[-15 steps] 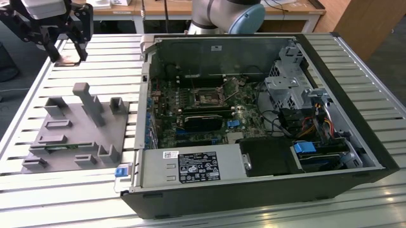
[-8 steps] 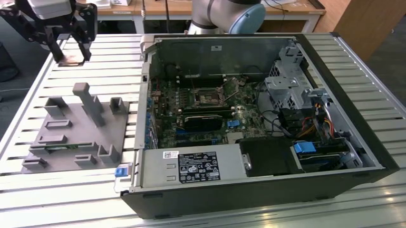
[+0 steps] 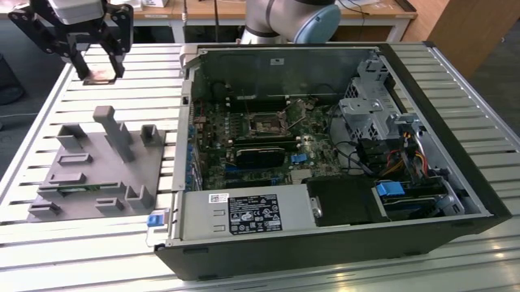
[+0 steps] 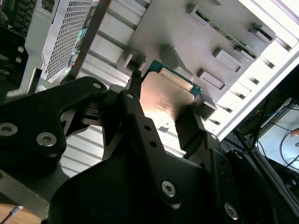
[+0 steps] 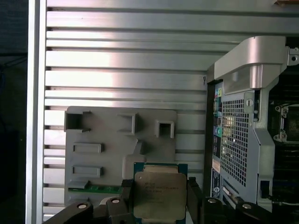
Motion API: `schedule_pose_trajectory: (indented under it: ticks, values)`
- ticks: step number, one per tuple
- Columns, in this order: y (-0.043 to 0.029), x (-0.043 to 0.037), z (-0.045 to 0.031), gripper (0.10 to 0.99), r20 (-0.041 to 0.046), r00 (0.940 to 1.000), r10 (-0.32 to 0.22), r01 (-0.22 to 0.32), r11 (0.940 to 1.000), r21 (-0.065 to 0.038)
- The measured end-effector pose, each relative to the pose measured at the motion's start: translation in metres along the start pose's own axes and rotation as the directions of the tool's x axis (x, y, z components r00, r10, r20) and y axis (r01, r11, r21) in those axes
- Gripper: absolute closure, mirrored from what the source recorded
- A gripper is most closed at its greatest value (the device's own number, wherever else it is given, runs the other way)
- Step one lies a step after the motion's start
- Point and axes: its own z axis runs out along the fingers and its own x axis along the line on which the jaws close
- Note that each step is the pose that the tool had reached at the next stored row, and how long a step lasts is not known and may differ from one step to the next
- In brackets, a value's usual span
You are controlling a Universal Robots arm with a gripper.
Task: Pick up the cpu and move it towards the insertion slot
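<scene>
My gripper (image 3: pixel 99 75) hangs high over the slatted table at the exterior view's upper left, shut on the cpu (image 3: pixel 100 78). In both wrist views the cpu (image 5: pixel 159 195) (image 4: pixel 164 97) is a flat square chip with a shiny metal top and a green edge, clamped between two black fingers (image 5: pixel 194 198). The insertion slot (image 3: pixel 268 126) is a small dark square framed in metal on the green board inside the open computer case, well off to the exterior view's right of the gripper.
A grey plastic fixture tray (image 3: pixel 97 176) with upright blocks lies on the table below the gripper. The open black computer case (image 3: pixel 455 152) holds drive cages, cables and a power supply (image 3: pixel 243 214). The arm's base (image 3: pixel 293 21) stands behind the case.
</scene>
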Motion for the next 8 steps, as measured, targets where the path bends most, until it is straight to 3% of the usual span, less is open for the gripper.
schedule_pose_trajectory:
  ticks: [8]
  values:
    - [-0.0001,-0.0082,0.0,0.545,0.0001,1.0,0.0,0.0,1.0,0.0]
